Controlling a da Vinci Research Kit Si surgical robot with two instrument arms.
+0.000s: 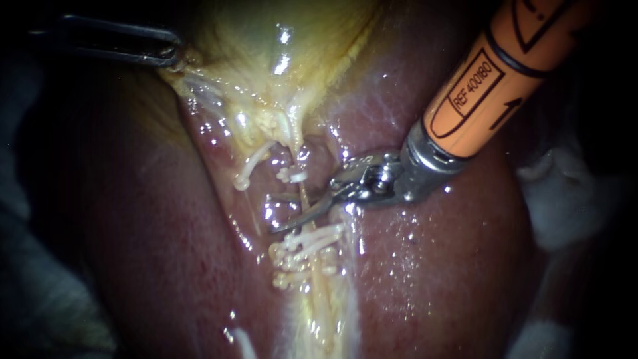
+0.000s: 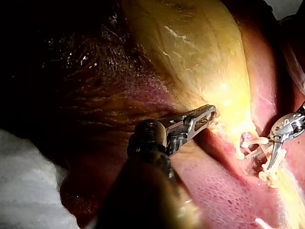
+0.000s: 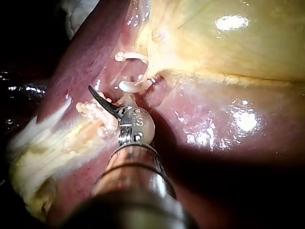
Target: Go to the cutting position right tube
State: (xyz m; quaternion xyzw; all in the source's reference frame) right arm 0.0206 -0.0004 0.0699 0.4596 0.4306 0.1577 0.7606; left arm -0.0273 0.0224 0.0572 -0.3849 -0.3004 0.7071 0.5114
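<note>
Reference landmark: the gallbladder point(image 1: 266, 40), a pale yellow, glistening sac.

**Right tube** point(image 1: 303, 199)
- Appearance: a thin, pale yellow-white strand, wet and shiny.
- Location: it leaves the narrow end of the gallbladder and runs away from it along a groove in the dark red liver point(image 1: 432, 266).
- A single white clip point(image 1: 292, 176) sits on it close to the gallbladder.
- A cluster of white clips point(image 1: 306, 249) sits on it farther from the gallbladder.
- A bare stretch of tube lies between the two.

**Right instrument** point(image 1: 282, 214)
- Build: orange shaft, metal wrist, two thin curved blades.
- State: the blades are parted – a gap shows between them.
- Position: they reach across the bare stretch, beyond the single clip as seen from the gallbladder and short of the cluster. The tube crosses the gap.
- Whether either blade touches the tube cannot be determined.

**Left instrument** point(image 1: 169, 54)
- State: the dark, slotted jaws are clamped on the edge of the gallbladder wall, which is pulled to a stretched point at the jaws.
- Position: at the gallbladder's rim – well apart from the tube and from the other instrument.
</note>
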